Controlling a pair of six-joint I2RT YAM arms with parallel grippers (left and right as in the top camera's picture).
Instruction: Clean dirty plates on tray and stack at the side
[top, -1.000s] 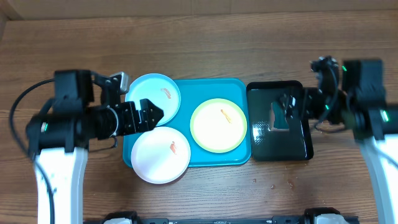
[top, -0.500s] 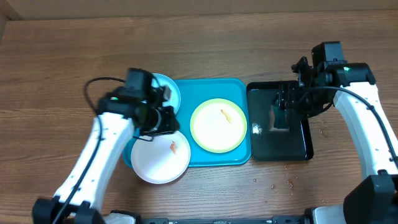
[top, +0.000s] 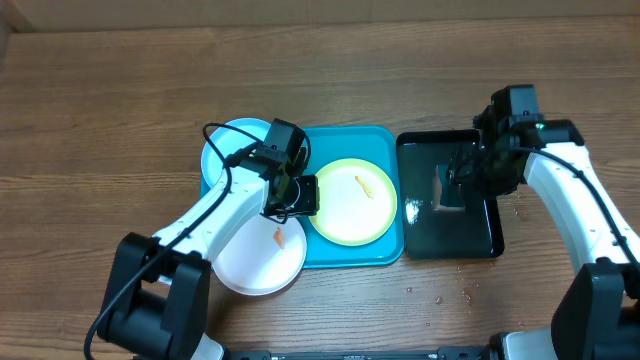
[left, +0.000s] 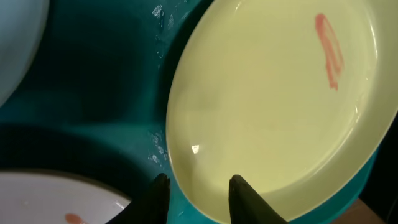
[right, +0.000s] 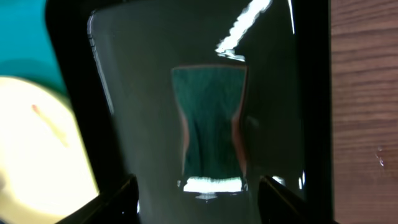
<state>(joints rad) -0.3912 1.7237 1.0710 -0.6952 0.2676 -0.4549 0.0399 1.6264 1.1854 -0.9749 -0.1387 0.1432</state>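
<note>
Left gripper (left: 199, 188) is down low over the turquoise tray (left: 93, 87), right at the edge of the yellow-green plate (left: 273, 112). The jaws are drawn in narrow and sit astride the rim, with one fingertip over the plate's inside and the other outside it over the tray. Whether they actually pinch the rim cannot be told from here. The plate lies flat on the tray and stretches away ahead of the fingertips, with an orange-red smear (left: 328, 50) near its far side.

Beside the outside finger, very near, is the white plate (left: 50, 199), with its own small smear (left: 74, 219). Further out on that same side, ahead of the hand, is the light blue plate (left: 15, 50). From overhead both of those plates hang past the tray's edge.

Over on the other side, the right gripper (right: 199, 194) hovers above the glossy black tray (right: 280, 93). Its jaws are spread wide, gripping nothing. A dark green pad (right: 211, 124) lies on the black tray directly ahead of it. The pad's near end falls between the two fingertips, with a clear gap on each side. The wooden table (right: 364, 93) shows beyond one finger, and the yellow-green plate is beyond the other.
</note>
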